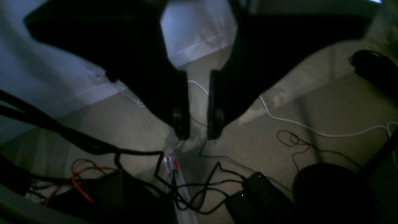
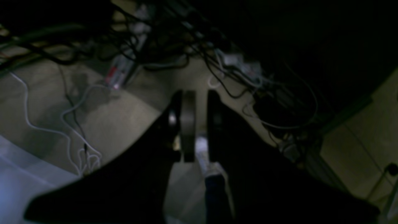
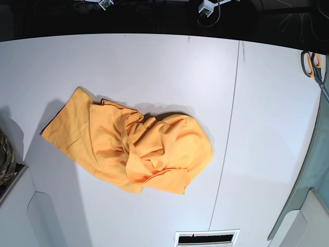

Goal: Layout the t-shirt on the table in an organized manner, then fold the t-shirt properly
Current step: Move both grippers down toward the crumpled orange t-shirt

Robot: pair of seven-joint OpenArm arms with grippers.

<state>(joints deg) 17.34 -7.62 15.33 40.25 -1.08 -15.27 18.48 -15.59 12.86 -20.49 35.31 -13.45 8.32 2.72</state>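
While the t-shirt (image 3: 128,146) lies crumpled just left of centre on the table (image 3: 267,103), you'll want to pick out its hem corners or shoulders and draw them apart before any fold. Both claws are off the tabletop, over cabled floor, well apart from the cloth: left gripper (image 1: 199,124) slightly parted, right gripper (image 2: 199,124) narrowly gapped, both empty.

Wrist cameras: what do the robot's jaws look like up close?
Both are black. The left gripper has two long, flat, narrow pieces, each tapering from a wide wedge-shaped body. The right gripper looks the same, with a grey pad face on one piece. No markings show.
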